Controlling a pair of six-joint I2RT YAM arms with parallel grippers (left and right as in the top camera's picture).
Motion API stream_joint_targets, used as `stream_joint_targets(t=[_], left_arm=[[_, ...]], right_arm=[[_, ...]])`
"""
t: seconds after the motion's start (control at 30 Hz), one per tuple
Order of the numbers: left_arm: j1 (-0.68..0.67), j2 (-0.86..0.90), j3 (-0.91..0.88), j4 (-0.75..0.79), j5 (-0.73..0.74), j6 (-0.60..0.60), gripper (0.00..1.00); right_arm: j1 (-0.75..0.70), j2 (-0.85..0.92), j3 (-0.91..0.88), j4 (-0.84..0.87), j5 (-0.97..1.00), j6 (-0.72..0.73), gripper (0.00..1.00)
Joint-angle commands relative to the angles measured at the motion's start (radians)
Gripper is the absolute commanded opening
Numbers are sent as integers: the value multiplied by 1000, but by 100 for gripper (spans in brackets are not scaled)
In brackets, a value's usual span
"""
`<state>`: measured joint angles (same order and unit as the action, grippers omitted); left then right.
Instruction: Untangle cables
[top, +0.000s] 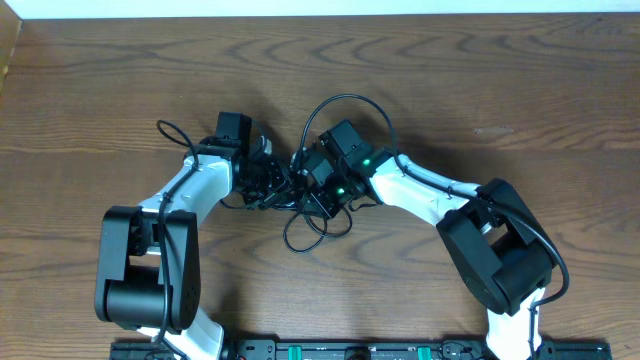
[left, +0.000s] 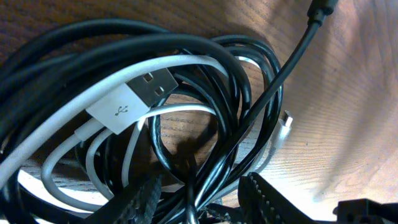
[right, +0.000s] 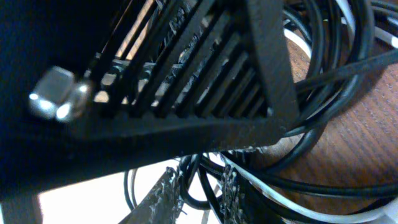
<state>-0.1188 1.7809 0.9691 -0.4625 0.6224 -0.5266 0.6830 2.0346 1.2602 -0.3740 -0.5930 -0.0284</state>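
Observation:
The cables lie in one tangle (top: 303, 212) at the table's middle, and one black loop (top: 345, 102) arches behind the grippers. In the left wrist view, black cords (left: 205, 50) wind around a white cord (left: 62, 118) with a white USB plug (left: 134, 99). My left gripper (top: 272, 185) (left: 205, 202) is open, its fingers on either side of several black cords. My right gripper (top: 312, 190) (right: 198, 193) is nearly closed on a black cord loop (right: 200, 180). A white cord (right: 292, 199) runs beside it.
A small silver plug tip (left: 285, 121) and a black plug (left: 320, 9) rest on the wooden table (top: 480, 80). The other gripper's ribbed black finger (right: 205, 81) fills the upper right wrist view, very close. Thick arm cables run along both arms.

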Motion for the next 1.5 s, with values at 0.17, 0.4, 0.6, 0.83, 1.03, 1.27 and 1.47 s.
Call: stream_joint_targets(t=[0.17,0.4,0.6,0.83,1.03,1.27,1.47], left_arm=[[-1,16,-19,-2,6,-108,27],[-6,17,-22,-2,5,-117,23],[-24,18,-36,2,-5,-168,22],[-24,30,-64,61,-2,-209,8],[3,3,-45,63,84,-201,7],[79,-62,-39,64,174,-184,7],[109,-64,-39,64,210,-186,8]], right_arm=[[10,-16,2,-6,82,16,1],[11,-16,2,0,94,17,1],[11,-16,2,0,94,24,1],[12,-16,2,3,93,24,1],[9,-16,2,3,92,-5,1],[9,-18,42,-39,48,-198,9],[9,-51,80,-50,27,-285,17]])
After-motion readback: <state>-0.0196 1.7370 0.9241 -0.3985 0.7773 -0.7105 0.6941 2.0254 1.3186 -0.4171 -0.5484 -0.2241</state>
